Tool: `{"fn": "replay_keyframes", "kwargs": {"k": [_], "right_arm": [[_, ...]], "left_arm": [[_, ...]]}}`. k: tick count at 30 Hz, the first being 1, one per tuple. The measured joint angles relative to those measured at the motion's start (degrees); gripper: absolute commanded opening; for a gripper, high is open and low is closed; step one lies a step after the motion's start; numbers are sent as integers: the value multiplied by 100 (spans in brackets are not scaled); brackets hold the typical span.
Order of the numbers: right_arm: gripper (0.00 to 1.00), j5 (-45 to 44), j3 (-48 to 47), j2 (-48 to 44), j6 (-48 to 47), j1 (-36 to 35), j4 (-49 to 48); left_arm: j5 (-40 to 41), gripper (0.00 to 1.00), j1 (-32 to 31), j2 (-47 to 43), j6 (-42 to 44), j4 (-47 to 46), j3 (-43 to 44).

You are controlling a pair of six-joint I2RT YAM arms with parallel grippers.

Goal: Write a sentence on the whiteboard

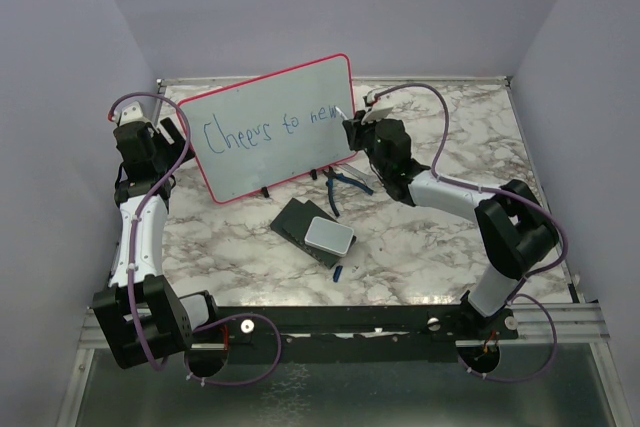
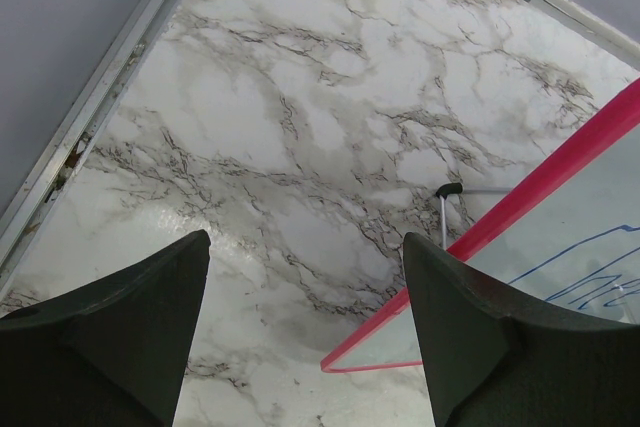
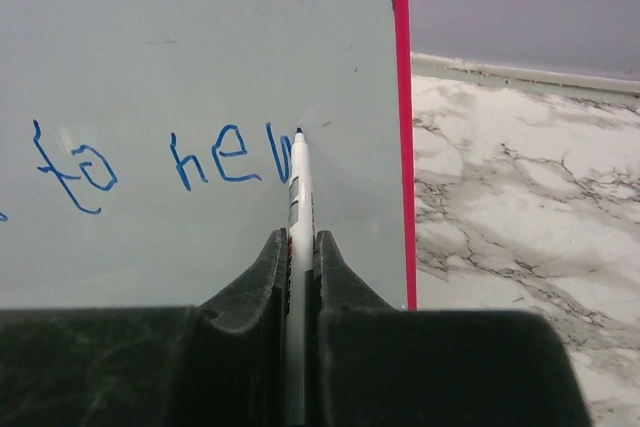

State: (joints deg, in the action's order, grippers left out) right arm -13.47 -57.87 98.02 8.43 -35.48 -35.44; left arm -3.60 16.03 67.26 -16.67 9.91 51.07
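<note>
Whiteboard [image 1: 270,132] stands propped on the marble surface [image 1: 420,237] at mid-back, face toward the arms, long axis running about 8 to 2 o'clock in the top view. The sentence [image 3: 215,157] so far reads "Cheers to new" in blue on one line, with bare board under it. Right gripper [image 3: 298,242] is clamped tight on a marker [image 3: 299,187], the barrel lying straight along the fingers and pointing to 12 o'clock in its wrist view. The tip sits at the end of the "w", apparently on the board. The red frame edge is just beside it at 3 o'clock, so that line has no room left. Judgement: the next word has to go on a second line, so the free space lies toward 7–8 o'clock from the tip, down and back left. The right arm is the nearer one and the only one holding a pen. Left gripper [image 2: 305,239] is spread wide and holds nothing, off the board's left end. The board's lower frame corner is at 6 o'clock between its fingers, contact unclear. A dark eraser block [image 1: 315,232], blue-handled pliers [image 1: 340,187] and a small blue cap [image 1: 338,271] lie in front of the board.
</note>
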Motion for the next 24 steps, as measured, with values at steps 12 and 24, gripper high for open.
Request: {"fn": "replay_keyframes", "kwargs": {"k": [12, 24], "right_arm": [[1, 0, -59, -7, -57, 4, 4], [1, 289, 20, -610, -122, 26, 42]], "left_arm": [[0, 80, 0, -9, 0, 0, 0], [2, 80, 0, -24, 0, 0, 0]]}}
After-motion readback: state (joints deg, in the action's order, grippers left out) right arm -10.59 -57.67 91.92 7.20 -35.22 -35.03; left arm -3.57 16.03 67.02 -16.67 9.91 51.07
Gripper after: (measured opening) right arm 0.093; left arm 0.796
